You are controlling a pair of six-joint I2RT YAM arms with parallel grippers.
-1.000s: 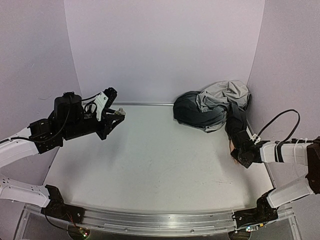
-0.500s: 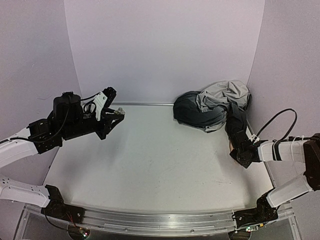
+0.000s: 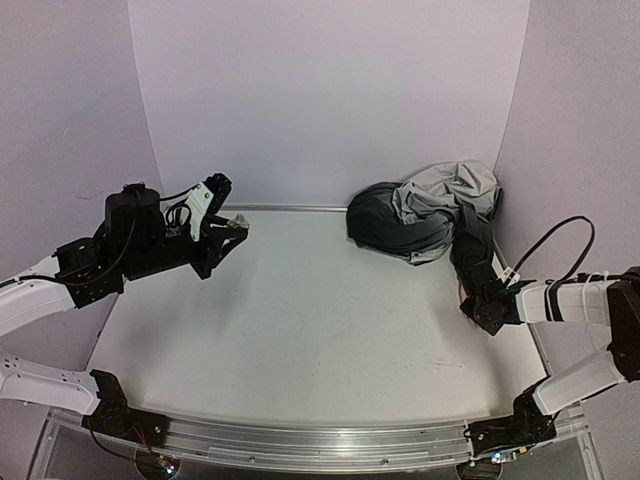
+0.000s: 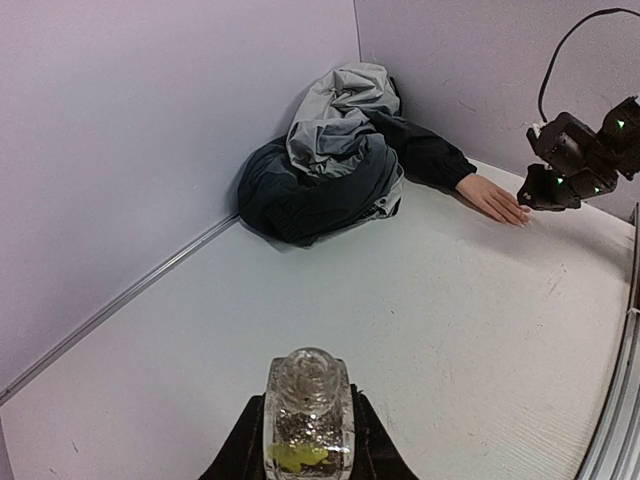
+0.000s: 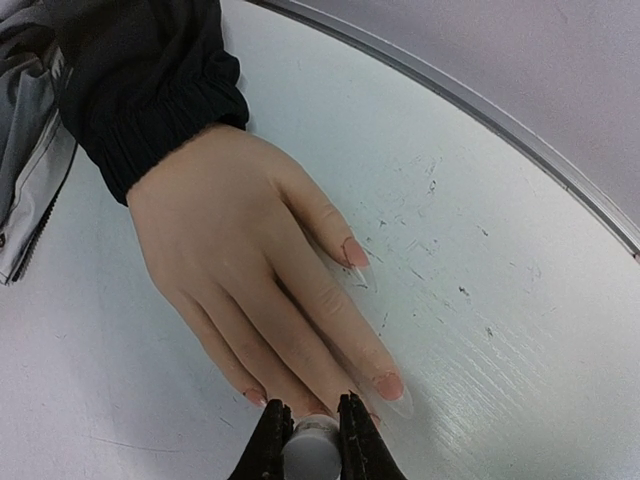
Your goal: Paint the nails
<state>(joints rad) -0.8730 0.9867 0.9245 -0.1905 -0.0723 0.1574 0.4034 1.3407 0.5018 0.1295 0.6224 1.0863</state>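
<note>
- Far left of the mannequin hand (image 5: 240,250), well apart from it and above the white table (image 3: 300,330): the left gripper (image 4: 308,445), its fingers clamped on the sides of a small clear glass bottle (image 4: 308,415).
- Bottle: ribbed rounded top facing the wrist camera, yellow patch low on its front.
- Behind and left of the mannequin hand, in the far right corner: a bunched dark grey jacket (image 3: 420,215) with a paler grey lining turned out.
- One dark sleeve (image 5: 150,80) runs from the jacket, and its elastic cuff closes around the wrist of the mannequin hand.
- Mannequin hand: pale peach, lying palm down and flat on the table, fingers together and pointing away from the jacket.
- The nails (image 5: 355,252): at the fingertips, pinkish with long clear tips. Thumb and index nails are plain in the right wrist view; the others are partly hidden.
- Right at the fingertips: the right gripper (image 5: 312,445), jaws pinched narrow on a small white cap (image 5: 312,440).
- Contact between cap and fingertips: cannot tell.
</note>
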